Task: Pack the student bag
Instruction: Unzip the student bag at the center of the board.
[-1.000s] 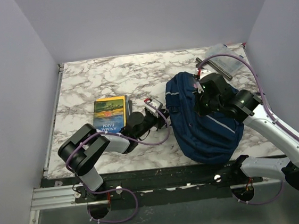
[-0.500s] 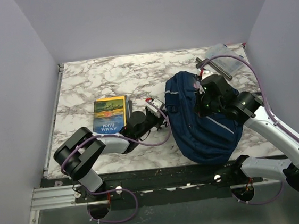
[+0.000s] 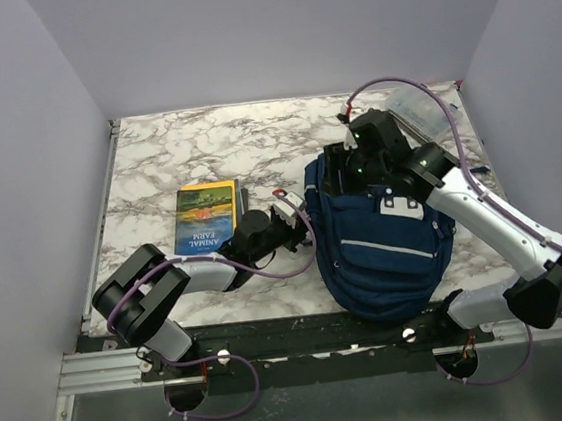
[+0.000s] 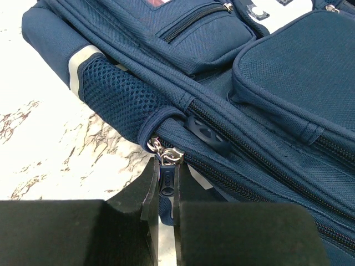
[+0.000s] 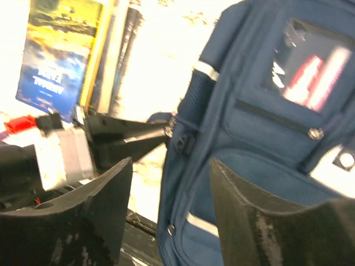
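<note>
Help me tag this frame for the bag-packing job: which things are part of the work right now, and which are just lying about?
In use: student bag; its zipper pull, pinched by the left gripper; right gripper, open above the bag.

Lying about: Animal Farm book and clear pouch, both untouched, probably to be packed later.

The left arm (image 3: 202,272) lies low, reaching right, left gripper (image 3: 305,230) pinched on a zip pull (image 4: 166,182). The right arm (image 3: 483,214) arches leftward, right gripper (image 5: 169,163) gaping, pointing down.
</note>
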